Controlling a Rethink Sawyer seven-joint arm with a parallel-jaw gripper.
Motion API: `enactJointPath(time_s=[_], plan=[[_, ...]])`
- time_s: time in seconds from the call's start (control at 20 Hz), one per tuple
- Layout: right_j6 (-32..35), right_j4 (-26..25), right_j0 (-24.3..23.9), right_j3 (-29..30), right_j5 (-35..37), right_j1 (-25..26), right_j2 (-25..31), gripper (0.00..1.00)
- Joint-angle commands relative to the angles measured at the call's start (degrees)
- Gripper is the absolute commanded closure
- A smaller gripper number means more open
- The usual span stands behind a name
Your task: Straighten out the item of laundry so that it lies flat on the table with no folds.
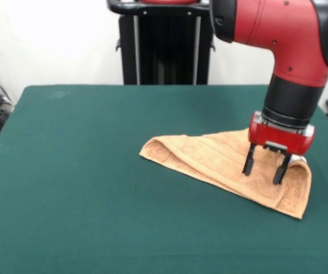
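While I watch through the front camera, I see the small orange-tan terry towel point(221, 162) lying on the large dark green felt-covered table point(84, 188), toward the right side of my picture and about midway between the near and far edges. It is not flat: it is doubled over into a rough triangle, with one rounded folded corner pointing left and a long folded edge running down to the right, where another corner rests nearest the camera. A flat woven band shows along that right end.

My red and black arm point(290, 40) comes down from the upper right, and its gripper point(265, 165) hangs over the right part of the towel. Its two black fingers point(248, 161) are spread apart with cloth visible between them, their tips at or just above the fabric; I cannot tell whether they touch it. Behind the table stands the black pedestal point(164, 45).
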Motion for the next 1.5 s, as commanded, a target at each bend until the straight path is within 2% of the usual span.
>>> enactJointPath(time_s=[0.05, 0.25, 0.45, 0.8, 1.35, 1.5], plan=[[9.68, -1.77, -2.45, 10.61, -4.06, -3.02, 7.77, 0.0], [6.75, -5.27, -6.82, 15.87, -6.64, -6.15, 10.93, 0.0], [7.27, -7.4, -8.45, 17.3, -9.22, -5.96, 12.3, 0.0], [11.16, -5.21, -5.11, 14.86, -9.95, -3.21, 10.78, 0.0], [14.81, 1.7, 2.04, 7.86, -1.85, -1.44, 4.98, 0.0], [14.69, 3.08, 2.63, 6.48, -0.11, -1.3, 4.28, 0.0]])
